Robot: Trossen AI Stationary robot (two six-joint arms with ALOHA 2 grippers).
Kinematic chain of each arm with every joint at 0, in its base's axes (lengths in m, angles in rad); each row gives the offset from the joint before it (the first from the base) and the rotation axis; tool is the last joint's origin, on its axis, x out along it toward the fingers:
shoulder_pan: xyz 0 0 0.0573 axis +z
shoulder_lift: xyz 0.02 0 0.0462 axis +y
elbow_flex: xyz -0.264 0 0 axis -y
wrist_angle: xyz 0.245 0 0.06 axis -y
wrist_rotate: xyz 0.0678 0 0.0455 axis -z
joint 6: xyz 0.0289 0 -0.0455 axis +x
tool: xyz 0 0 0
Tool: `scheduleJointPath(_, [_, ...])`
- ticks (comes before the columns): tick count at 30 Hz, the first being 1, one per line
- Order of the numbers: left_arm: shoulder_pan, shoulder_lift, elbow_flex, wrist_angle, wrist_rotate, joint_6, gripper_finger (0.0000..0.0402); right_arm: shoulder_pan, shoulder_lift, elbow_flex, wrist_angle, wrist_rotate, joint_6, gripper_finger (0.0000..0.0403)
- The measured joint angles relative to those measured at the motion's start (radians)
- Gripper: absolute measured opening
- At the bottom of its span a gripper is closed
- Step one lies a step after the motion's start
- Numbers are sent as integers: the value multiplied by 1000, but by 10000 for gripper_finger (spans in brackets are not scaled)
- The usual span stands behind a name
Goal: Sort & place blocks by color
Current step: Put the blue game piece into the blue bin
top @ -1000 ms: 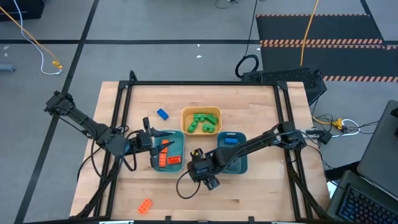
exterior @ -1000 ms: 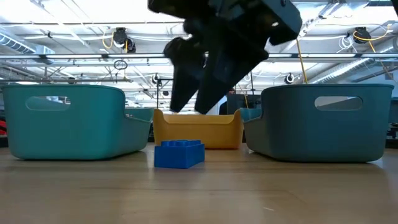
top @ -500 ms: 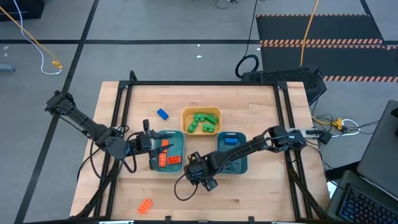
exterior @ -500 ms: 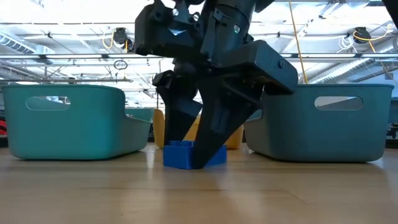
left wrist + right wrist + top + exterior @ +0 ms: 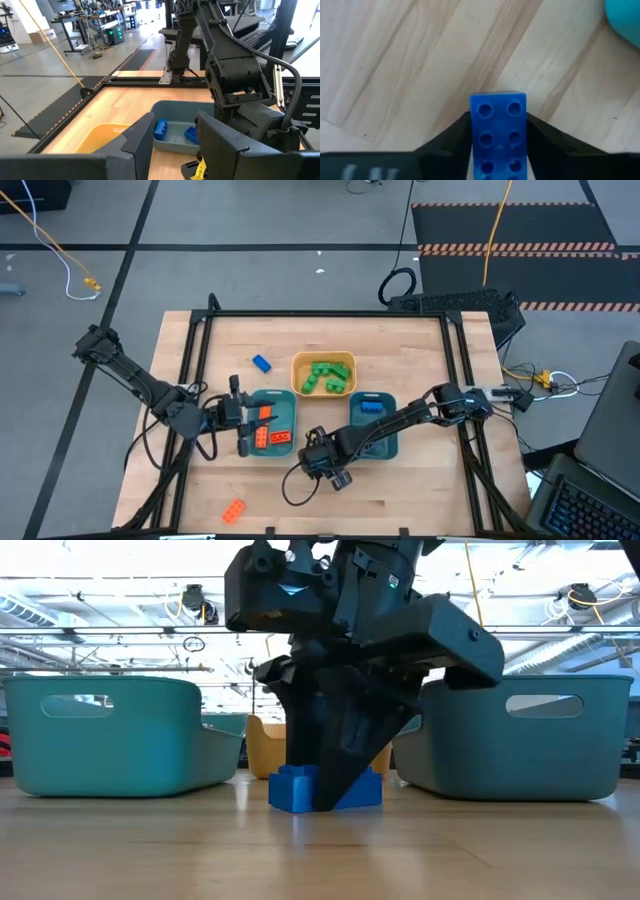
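Down at about six o'clock on the worktop [image 5: 400, 350], the right gripper [image 5: 335, 476] stands over a blue block [image 5: 322, 789] that sits on the wood, its fingers [image 5: 451, 137] pressed against both long sides of it. The left gripper [image 5: 243, 425] hangs at the nine o'clock edge of the teal bin [image 5: 284, 397] with orange blocks [image 5: 269, 437], fingers [image 5: 141, 136] narrowly parted around nothing. Green blocks [image 5: 324, 376] fill the yellow bin [image 5: 299, 364]. Another blue block [image 5: 261, 363] lies at eleven o'clock, a stray orange block [image 5: 233, 511] near seven.

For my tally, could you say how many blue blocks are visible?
4 blue blocks: one loose on the table, two in the right teal bin, one in the right pincer. Others may be hidden.
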Motion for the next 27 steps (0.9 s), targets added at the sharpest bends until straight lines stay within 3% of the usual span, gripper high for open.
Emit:
scheduleJointPath(2, [-1, 0, 0, 0, 0, 0, 149, 0, -11, 0, -10, 5, -2, 129])
scheduleJointPath(10, [2, 0, 0, 19, -6, 9, 149, 5, -187, -3, -58, 185, 1, 131])
scheduleJointPath(17, [4, 0, 0, 51, -11, 6, 149, 3, -385, -9, -260, 335, 253, 131])
scheduleJointPath(20, [4, 0, 0, 52, -12, -7, 149, 3, -445, -72, -370, 334, 393, 131])
scheduleJointPath(27, [16, 0, 0, 55, -16, -33, 149, 12, -533, -269, -322, 307, 500, 131])
